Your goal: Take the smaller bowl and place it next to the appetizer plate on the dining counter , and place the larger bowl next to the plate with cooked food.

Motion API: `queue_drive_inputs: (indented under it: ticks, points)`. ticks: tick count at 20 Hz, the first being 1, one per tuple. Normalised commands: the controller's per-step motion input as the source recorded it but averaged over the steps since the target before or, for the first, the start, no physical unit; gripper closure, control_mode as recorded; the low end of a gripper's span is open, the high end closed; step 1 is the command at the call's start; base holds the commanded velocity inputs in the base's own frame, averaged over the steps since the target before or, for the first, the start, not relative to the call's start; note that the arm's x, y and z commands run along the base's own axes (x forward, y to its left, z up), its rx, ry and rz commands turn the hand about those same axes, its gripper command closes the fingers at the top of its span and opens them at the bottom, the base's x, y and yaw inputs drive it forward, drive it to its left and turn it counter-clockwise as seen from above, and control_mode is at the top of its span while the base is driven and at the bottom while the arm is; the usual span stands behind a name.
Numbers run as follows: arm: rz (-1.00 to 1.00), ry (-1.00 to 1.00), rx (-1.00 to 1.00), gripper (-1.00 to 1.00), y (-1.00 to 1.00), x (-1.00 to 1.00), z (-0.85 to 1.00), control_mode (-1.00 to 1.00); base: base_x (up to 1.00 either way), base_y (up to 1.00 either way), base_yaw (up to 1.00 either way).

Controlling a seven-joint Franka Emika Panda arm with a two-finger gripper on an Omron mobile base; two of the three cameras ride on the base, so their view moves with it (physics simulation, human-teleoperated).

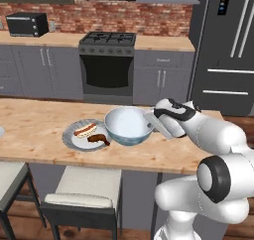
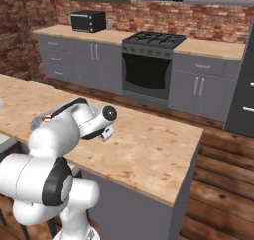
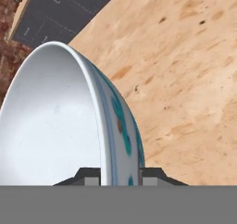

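The plate [image 1: 74, 137] sat on the wooden desk [image 1: 34, 130], the big white bowl hanging in the air by the plate's right edge. The plate carried a hot dog [image 1: 85, 130] and a dark sausage [image 1: 98, 140]. From the right, the pincer [image 1: 150, 120] gripped the bowl's rim, one fingertip [image 3: 88, 177] inside the pale hollow and the other against the blue-patterned outer wall. Behind, a stove [image 1: 107, 60] stood among grey cabinets [image 1: 42, 70] below a brick wall.

bowl [image 1: 127, 126] held in air by food plate [image 1: 74, 137] | claw [image 1: 150, 119] grips rim
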Motion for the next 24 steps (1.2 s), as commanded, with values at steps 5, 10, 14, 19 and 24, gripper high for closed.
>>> queue_drive_inputs:
  ticks: [5, 10, 14, 19, 24]
  points:
    - [0.03, 0.0, 0.04, 1.0, 0.0, 0.07, -0.13, -1.0, 0.0, 0.0, 0.0]
    - [0.03, 0.0, 0.0, 1.0, 0.0, 0.07, -0.35, -1.0, 0.0, 0.0, 0.0]
    - [0.01, -0.02, 0.02, 1.0, 0.0, 0.04, -0.22, -1.0, 0.0, 0.0, 0.0]
    - [0.0, -0.05, 0.02, 1.0, 0.0, 0.07, -0.12, -1.0, 0.0, 0.0, 0.0]
    - [0.0, -0.04, 0.01, 1.0, 0.0, 0.07, -0.12, -1.0, 0.0, 0.0, 0.0]
